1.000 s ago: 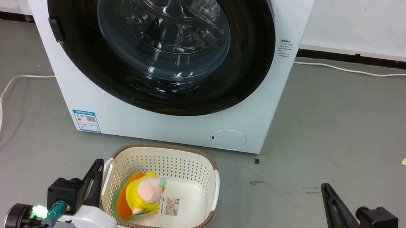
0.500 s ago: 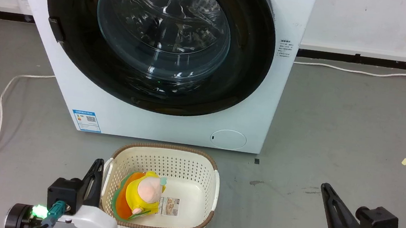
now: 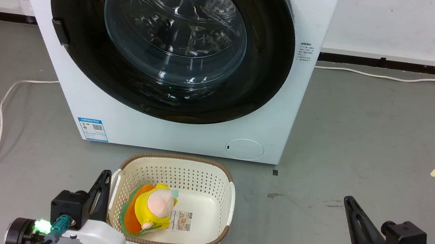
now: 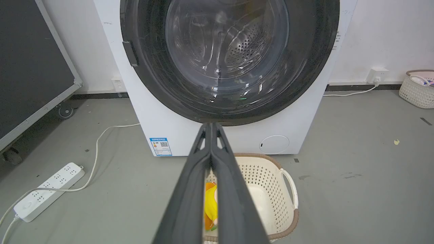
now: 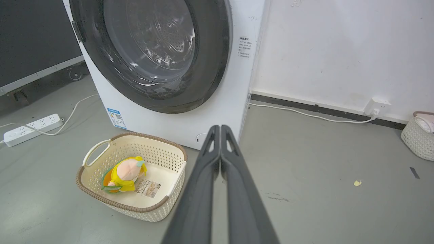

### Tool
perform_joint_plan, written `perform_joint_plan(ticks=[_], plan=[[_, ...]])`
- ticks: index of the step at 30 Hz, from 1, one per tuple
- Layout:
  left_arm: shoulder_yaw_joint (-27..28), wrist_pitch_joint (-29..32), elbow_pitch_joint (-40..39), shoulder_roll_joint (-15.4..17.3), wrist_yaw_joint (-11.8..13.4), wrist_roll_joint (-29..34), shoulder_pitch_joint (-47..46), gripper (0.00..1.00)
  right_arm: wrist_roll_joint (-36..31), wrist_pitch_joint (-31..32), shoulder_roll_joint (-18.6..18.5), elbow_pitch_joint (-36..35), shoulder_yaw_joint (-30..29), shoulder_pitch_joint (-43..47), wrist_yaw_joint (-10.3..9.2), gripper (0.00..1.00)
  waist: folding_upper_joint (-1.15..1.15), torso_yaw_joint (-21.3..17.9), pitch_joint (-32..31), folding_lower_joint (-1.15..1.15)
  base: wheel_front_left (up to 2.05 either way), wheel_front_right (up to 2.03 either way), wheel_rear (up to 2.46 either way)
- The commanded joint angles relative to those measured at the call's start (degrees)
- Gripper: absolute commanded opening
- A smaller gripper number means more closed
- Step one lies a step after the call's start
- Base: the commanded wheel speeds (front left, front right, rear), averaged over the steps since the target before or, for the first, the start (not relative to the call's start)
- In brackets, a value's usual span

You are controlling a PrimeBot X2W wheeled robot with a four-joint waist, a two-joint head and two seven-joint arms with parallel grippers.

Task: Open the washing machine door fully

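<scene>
The washing machine door (image 3: pixel 169 39) sat shut flush in the washing machine (image 3: pixel 183 134), beyond the laundry basket (image 3: pixel 180 159), while my left gripper (image 3: pixel 105 174) rested just left of that basket and my right gripper (image 3: pixel 349 201) well off to the right, both low and near, jaws pressed together on nothing. I judged the opening not yet begun, so the reach was the step in hand: next I needed an arm raised to the small dark tab (image 3: pixel 60 31) on the door's left edge, to catch it and swing the door rightward
</scene>
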Motion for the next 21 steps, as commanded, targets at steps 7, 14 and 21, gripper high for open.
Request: perform_joint_plan(ticks=[7, 14, 21], plan=[[0.0, 0.0, -0.2, 0.1, 0.1, 0.5, -0.8, 0.00, -0.4, 0.0, 0.3, -0.2, 0.0, -0.7, -0.04, 0.00, 0.00, 0.0, 0.0, 0.00, 0.00, 0.00, 0.00], [0.0, 0.0, -0.2, 0.1, 0.1, 0.5, -0.8, 0.00, -0.4, 0.0, 0.3, -0.2, 0.0, -0.7, -0.04, 0.00, 0.00, 0.0, 0.0, 0.00, 0.00, 0.00, 0.00], [0.0, 0.0, -0.2, 0.1, 0.1, 0.5, -0.8, 0.00, -0.4, 0.0, 0.3, -0.2, 0.0, -0.7, -0.04, 0.00, 0.00, 0.0, 0.0, 0.00, 0.00, 0.00, 0.00]])
